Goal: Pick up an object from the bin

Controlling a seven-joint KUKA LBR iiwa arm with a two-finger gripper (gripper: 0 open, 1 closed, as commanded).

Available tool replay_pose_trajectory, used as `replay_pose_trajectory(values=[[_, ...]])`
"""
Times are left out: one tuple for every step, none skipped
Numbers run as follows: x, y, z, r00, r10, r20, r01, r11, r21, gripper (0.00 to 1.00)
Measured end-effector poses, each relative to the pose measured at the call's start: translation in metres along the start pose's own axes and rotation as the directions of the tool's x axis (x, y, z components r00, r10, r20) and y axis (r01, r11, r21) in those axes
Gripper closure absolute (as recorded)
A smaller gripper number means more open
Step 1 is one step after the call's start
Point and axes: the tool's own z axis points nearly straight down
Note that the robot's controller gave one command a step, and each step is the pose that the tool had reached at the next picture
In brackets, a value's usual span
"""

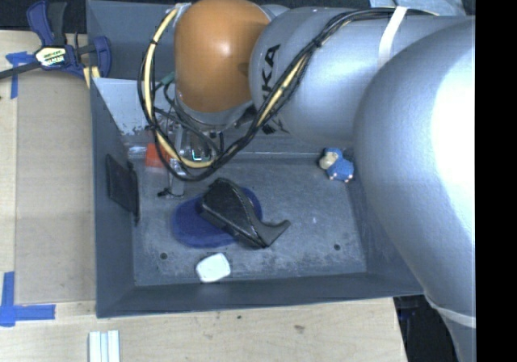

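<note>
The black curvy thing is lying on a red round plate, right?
Not quite. The camera view shows the black curvy thing lying on a blue round plate, not a red one.

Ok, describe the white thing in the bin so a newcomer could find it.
Start at the grey metal bin and go to its near wall. Next to the blue disc lies a small rounded white lump. It is the bin's only all-white thing.

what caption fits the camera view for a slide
Arm over the bin's upper-left corner, near a blue disc under a dark bracket
</note>
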Motion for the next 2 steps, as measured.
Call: replay_pose_trajectory(values=[[-0.005, -0.086, 0.094, 0.997, -0.081, 0.005, 0.081, 0.997, -0.004, 0.0], [0.032, -0.15, 0.089, 0.947, -0.32, 0.011, 0.32, 0.947, 0.001, 0.0]])
